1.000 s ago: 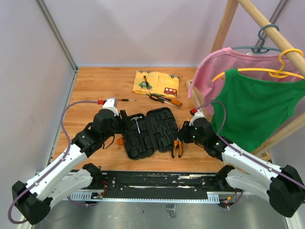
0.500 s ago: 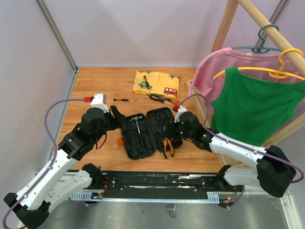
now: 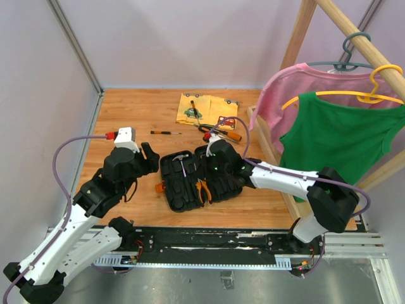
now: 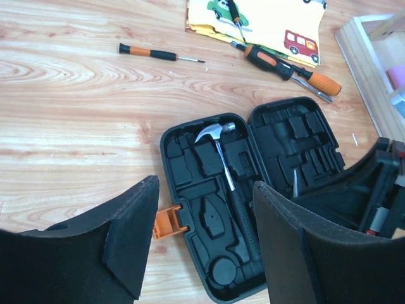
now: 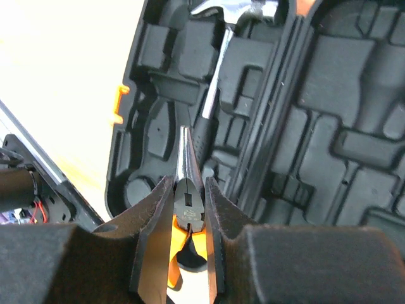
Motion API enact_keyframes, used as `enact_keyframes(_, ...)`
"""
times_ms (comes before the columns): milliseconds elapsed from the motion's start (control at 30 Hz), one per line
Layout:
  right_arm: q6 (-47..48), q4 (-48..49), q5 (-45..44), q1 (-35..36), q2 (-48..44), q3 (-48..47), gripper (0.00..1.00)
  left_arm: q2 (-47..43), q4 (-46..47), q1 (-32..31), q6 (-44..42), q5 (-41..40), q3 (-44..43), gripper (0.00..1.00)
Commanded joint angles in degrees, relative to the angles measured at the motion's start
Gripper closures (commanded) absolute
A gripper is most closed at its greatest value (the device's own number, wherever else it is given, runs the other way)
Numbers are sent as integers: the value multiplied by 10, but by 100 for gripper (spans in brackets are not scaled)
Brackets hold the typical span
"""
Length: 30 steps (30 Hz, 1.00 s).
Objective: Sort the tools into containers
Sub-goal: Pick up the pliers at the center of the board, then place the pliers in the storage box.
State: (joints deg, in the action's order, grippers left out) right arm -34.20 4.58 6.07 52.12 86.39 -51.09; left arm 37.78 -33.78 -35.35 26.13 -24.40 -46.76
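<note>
R tool (image 5: 187,190) clamped on pliers (image 5: 187,210) over open case (image 4: 297,136) w/ hammer (image 4: 226,176); L tool (image 4: 205,190) apart.

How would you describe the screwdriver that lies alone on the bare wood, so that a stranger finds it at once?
Start at the yellow cloth printed with cars at the far side of the wooden table. Just left of it, on bare wood, lies a thin screwdriver. Unlike the thicker screwdrivers at the cloth, it touches nothing and is slim, with a black-and-orange handle.
</note>
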Motion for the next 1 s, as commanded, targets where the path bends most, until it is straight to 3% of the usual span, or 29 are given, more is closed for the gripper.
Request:
enact_keyframes(0,-25,8,0,8,44,-63,99,0,6,-2,-4,-18,8,35)
enact_keyframes(333,-70,-12,8,11,152,-149,99,-2,8,-2,-4,-17,10,34)
enact_keyframes(967,-103,-60,-8,32,242,-253,99,4,12,-2,-3,-15,11,34)
